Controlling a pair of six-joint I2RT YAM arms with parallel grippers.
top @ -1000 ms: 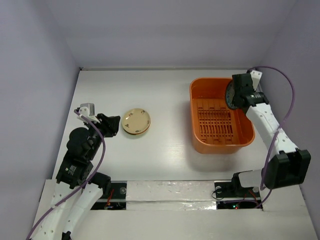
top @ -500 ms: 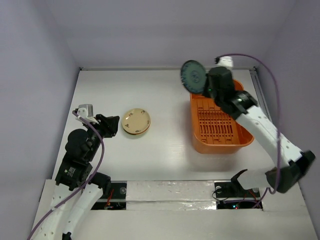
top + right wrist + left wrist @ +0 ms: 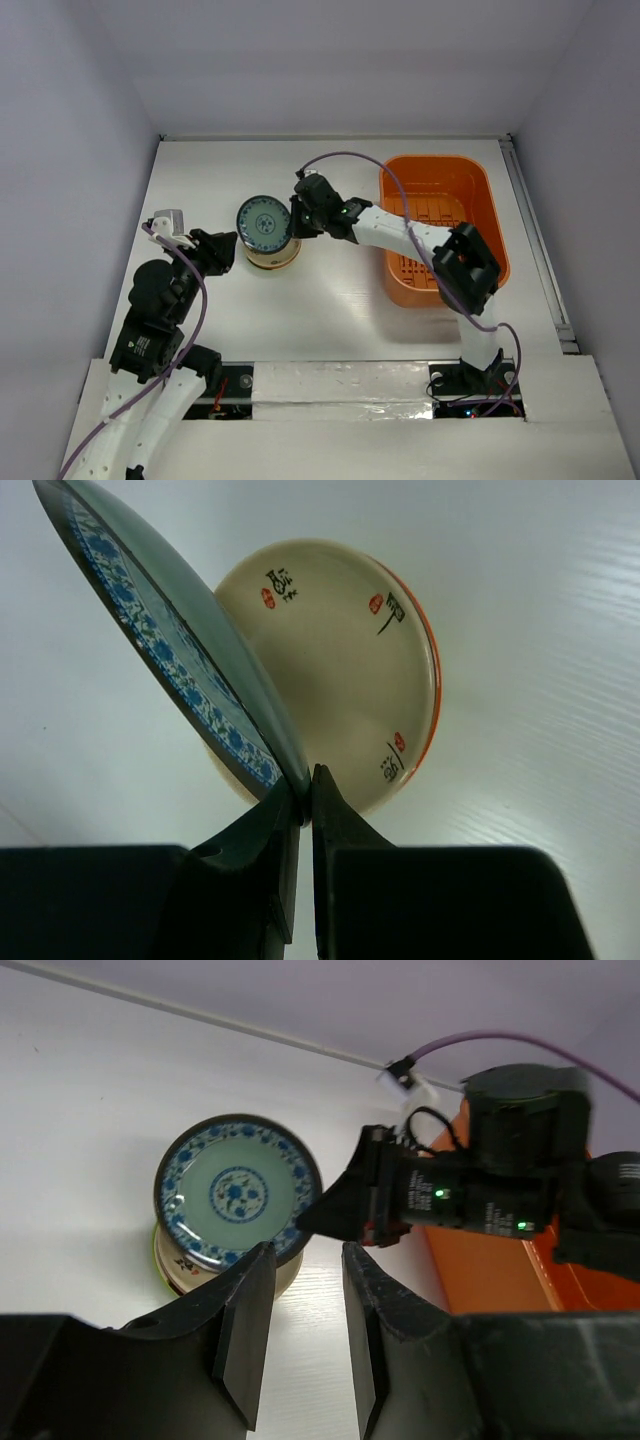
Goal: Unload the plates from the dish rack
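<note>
**A:** Where's the patterned plate [image 3: 264,221]?

**B:** Out of the rack [image 3: 440,157], well to its left. It hangs over the cream plate [image 3: 275,258], which lies on the desk [image 3: 330,310]. The right gripper [image 3: 295,222] has it, jaws pinching the rim on the rack side.

**A:** Which way does it lie from the jaws?

**B:** The disc runs away from them toward the left arm. The right wrist view shows it tilted, with the pinched edge low and the far edge high above the cream plate. I can't tell whether they touch.

**A:** So the next move?

**B:** Probably levelling it and lowering it straight down, since the cream plate sits directly below.

**A:** And the left gripper [image 3: 225,250]?

**B:** It's just beside the two plates, jaws spread and holding nothing. It's the nearer arm, but the right one has the load.
</note>
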